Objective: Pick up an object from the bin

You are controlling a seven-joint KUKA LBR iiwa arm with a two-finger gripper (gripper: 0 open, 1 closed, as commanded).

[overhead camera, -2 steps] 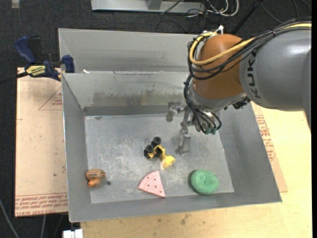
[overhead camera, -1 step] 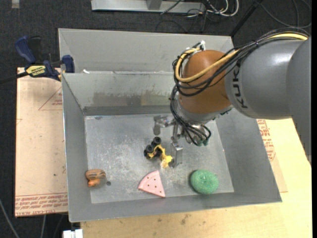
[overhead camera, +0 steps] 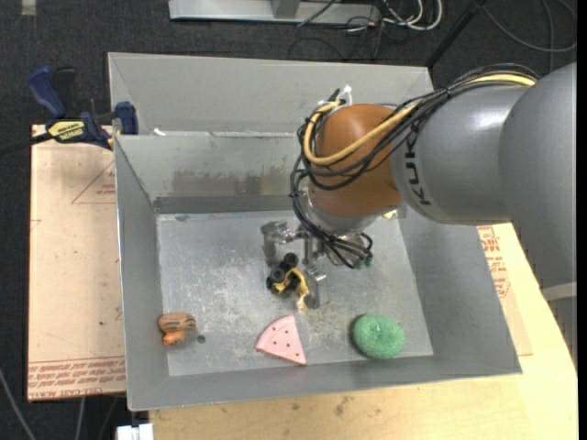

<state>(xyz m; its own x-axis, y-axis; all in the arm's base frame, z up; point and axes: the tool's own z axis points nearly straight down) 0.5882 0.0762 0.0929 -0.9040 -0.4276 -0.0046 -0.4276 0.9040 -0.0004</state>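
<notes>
My gripper [overhead camera: 292, 266] hangs low over the middle of the bin floor, below the orange wrist cover. Between its two metal fingers [overhead camera: 272, 240] lies a small black and yellow thing [overhead camera: 286, 279], and the fingers stand on either side of it with a gap. A pink wedge with dark dots, like a watermelon slice [overhead camera: 282, 342], lies just in front of the gripper near the bin's front wall. To its right rests a green round lump [overhead camera: 378, 335].
A small brown and orange thing [overhead camera: 176, 326] lies at the front left corner of the bin. The arm and its cables come in from the right and cover the bin's right back part.
</notes>
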